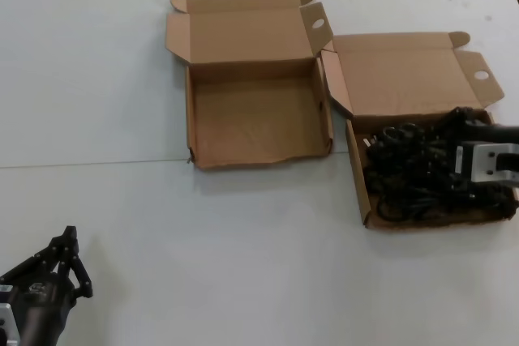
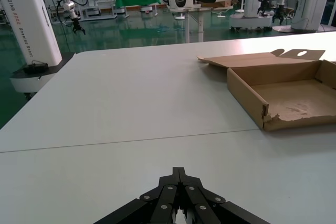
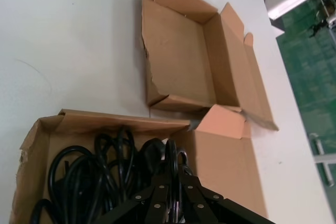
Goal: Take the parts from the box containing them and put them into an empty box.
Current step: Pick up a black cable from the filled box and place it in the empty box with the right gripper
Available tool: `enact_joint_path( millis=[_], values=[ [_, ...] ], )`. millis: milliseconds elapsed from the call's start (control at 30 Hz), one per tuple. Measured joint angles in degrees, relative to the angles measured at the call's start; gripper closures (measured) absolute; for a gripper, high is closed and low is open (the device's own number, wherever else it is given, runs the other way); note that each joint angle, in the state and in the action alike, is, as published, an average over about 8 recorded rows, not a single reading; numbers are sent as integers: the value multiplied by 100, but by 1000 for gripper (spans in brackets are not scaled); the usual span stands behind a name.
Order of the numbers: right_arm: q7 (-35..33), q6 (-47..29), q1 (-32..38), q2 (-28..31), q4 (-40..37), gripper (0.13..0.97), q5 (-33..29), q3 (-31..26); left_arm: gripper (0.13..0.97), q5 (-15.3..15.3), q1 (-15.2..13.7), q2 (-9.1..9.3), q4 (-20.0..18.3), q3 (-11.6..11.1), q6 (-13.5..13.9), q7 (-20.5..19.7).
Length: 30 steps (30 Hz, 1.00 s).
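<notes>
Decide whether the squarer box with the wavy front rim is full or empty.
Empty. The squarer box shows only bare cardboard floor; the cords all lie in the longer box beside it.

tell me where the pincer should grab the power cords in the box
Probably from above, across an upstanding loop of the power cords: they lie as a loose tangle inside the box, whose walls block side approaches. The right pincer is already at such a loop.

Matt brown corrugated cardboard throughout the empty box (image 1: 258,115) at upper centre, front rim ragged, tray floor scuffed. Same matt cardboard on the cord-filled box (image 1: 405,70) at right. Black cords (image 1: 409,172), smooth rubbery sheath with slight sheen. Smooth, matt white table (image 1: 243,257). Black matt-finished left gripper (image 1: 69,242); silver metal plate (image 1: 491,164) at right edge.
</notes>
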Motion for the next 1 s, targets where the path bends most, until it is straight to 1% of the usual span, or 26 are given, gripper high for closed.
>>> enact_joint_path(
  millis=[167, 300, 400, 533, 633, 733, 1000],
  values=[
    [0, -138, -71, 128, 518, 931, -89, 82, 941, 0, 0, 0, 0, 0, 0, 0],
    [0, -356, -109, 119, 1021, 933, -199, 284, 941, 0, 0, 0, 0, 0, 0, 0],
    [0, -580, -96, -32, 1363, 933, -312, 517, 941, 0, 0, 0, 0, 0, 0, 0],
    [0, -835, 18, -387, 1648, 933, -472, 777, 941, 0, 0, 0, 0, 0, 0, 0],
    [0, -894, 167, -678, 1682, 933, -548, 822, 941, 0, 0, 0, 0, 0, 0, 0],
    [0, -826, 330, -944, 1572, 933, -567, 741, 941, 0, 0, 0, 0, 0, 0, 0],
    [0, -418, 653, -1536, 911, 933, -389, 370, 941, 0, 0, 0, 0, 0, 0, 0]
  ],
)
